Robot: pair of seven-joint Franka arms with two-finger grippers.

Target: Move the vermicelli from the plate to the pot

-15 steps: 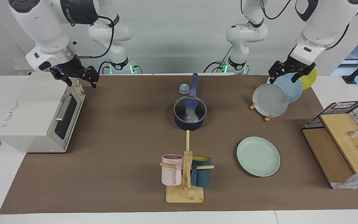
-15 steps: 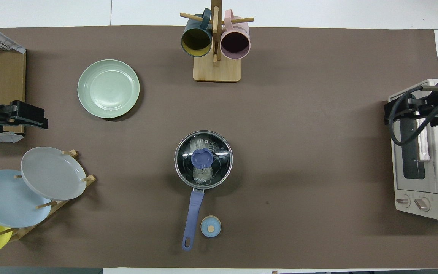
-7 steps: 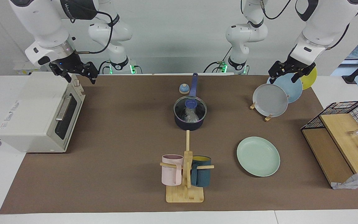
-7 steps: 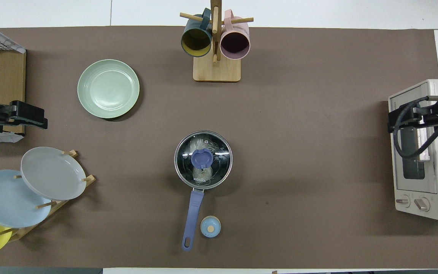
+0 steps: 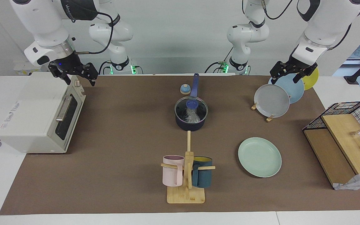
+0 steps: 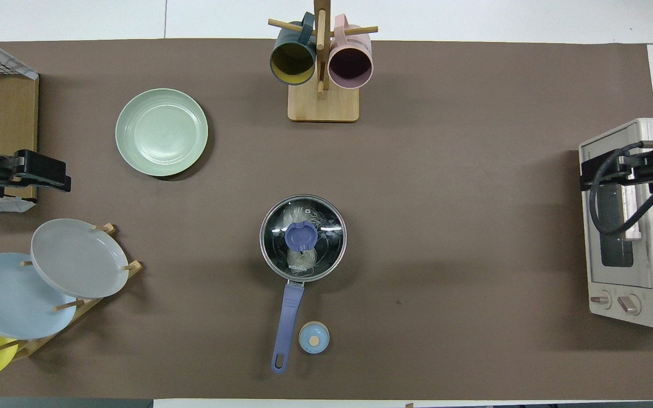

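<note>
**Op A:** Brown mat looks finished from my seat. I read the toaster oven as parked clear at the right arm's end; the right gripper hangs over its top corner, fingers spread, holding nothing.

**Op B:** I see the same for the left gripper, over the plate rack, spread and empty. The plate is bare.

**Op A:** The vermicelli sits in the pot under a glass lid. Glare and the knob hide how many bundles I've got.

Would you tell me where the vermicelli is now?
The vermicelli lies inside the pot under its glass lid, mid-table, nearer the robots than the mug rack.
</note>
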